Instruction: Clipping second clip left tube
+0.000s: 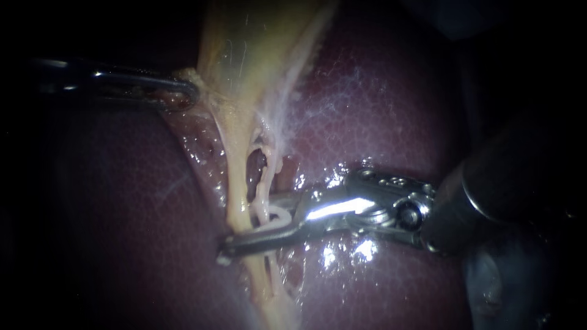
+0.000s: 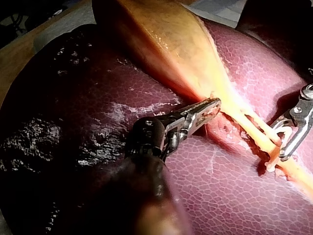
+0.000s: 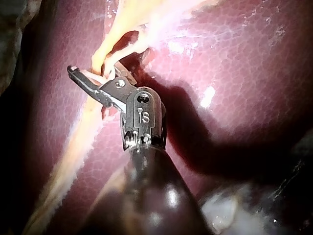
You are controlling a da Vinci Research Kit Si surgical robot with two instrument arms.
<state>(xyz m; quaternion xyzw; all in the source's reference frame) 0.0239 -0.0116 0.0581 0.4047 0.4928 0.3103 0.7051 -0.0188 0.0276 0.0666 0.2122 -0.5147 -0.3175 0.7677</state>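
The yellowish gallbladder (image 1: 257, 43) narrows downward into two pale strands over the dark red liver (image 1: 379, 98). The thicker left tube (image 1: 235, 189) and a thinner right tube (image 1: 264, 177) run side by side. My right instrument (image 1: 251, 226) reaches across both tubes with its jaws open; a white clip (image 1: 278, 214) sits curved between them around the strands. The lower jaw pokes out past the left tube. My left instrument (image 1: 183, 95) is shut on tissue at the gallbladder's neck, as the left wrist view confirms (image 2: 208, 108). There the right instrument (image 2: 279, 143) straddles the tubes (image 2: 259, 132).
Liver (image 2: 98, 98) surrounds the tubes on all sides, wet and glossy near the right instrument's wrist (image 1: 409, 214). A small dark window of tissue (image 1: 257, 165) opens between the two tubes. In the right wrist view the instrument (image 3: 85, 81) lies over liver (image 3: 234, 58).
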